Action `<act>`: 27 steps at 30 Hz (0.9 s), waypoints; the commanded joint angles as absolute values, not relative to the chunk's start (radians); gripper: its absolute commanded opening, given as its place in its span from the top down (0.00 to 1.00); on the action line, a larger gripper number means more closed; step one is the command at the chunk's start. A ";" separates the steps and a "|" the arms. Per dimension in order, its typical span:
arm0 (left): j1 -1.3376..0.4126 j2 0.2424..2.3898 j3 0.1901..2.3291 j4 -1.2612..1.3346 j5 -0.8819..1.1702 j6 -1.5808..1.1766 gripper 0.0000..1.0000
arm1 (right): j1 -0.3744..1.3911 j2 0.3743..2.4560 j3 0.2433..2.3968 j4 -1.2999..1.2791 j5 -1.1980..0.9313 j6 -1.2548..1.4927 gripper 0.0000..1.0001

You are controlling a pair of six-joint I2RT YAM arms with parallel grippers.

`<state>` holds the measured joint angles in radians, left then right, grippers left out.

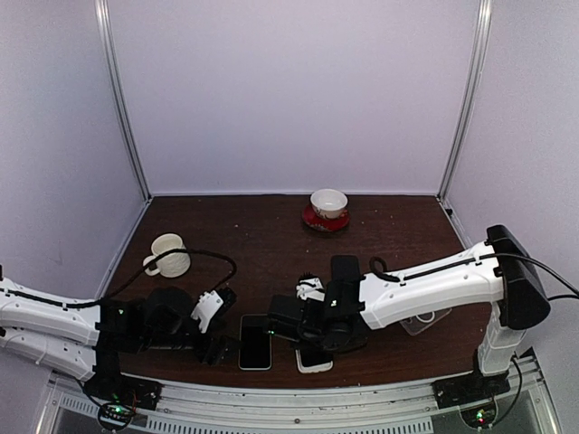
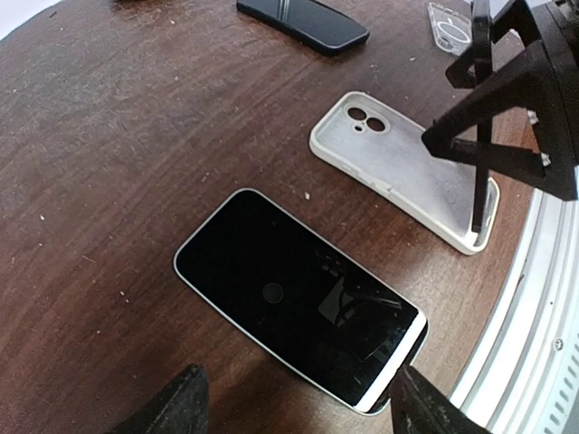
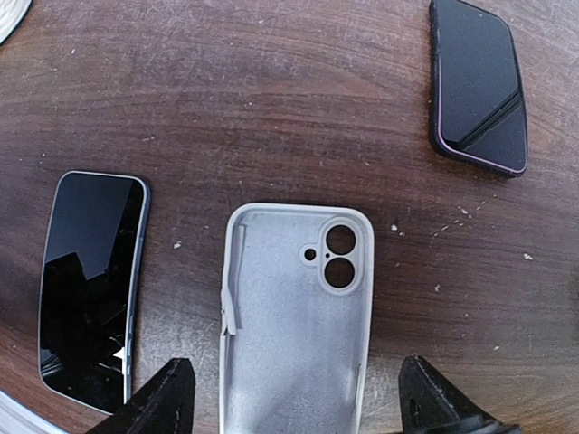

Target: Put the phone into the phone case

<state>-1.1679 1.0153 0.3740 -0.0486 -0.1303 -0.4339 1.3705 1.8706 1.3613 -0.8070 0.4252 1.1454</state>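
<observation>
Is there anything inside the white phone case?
No. The white rubbery phone case lies empty, open side up: only pale lining and round camera holes show. The right gripper's black finger hides a thin strip near one end.

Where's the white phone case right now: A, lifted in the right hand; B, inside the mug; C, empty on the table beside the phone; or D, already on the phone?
C: the white case lies open side up and empty on the table, with the phone flat beside it.

Soft, even light; pale walls (image 1: pixel 289 90), dark table (image 1: pixel 271 244). Wrist views bend at the edges; the phone (image 2: pixel 298 298) screen shows faint reflections.
</observation>
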 commanded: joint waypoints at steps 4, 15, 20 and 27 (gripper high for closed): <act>-1.181 1.092 0.411 0.018 -0.097 -0.455 0.28 | 1.359 1.851 1.354 -0.786 0.439 1.155 0.97; -1.190 1.118 0.424 0.086 -0.046 -0.443 0.30 | 1.356 1.875 1.374 -0.807 0.340 1.174 0.97; -1.190 1.124 0.421 0.086 -0.050 -0.413 0.33 | 1.340 1.886 1.395 -0.796 0.337 1.151 0.97; -1.193 1.168 0.399 0.153 0.037 -0.403 0.44 | 1.326 1.901 1.360 -0.735 0.307 1.140 0.97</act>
<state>-1.1858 1.1408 0.4023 0.0582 -0.0273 -0.4240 1.3369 1.8835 1.3663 -0.7971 0.3267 1.1507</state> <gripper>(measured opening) 0.584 0.747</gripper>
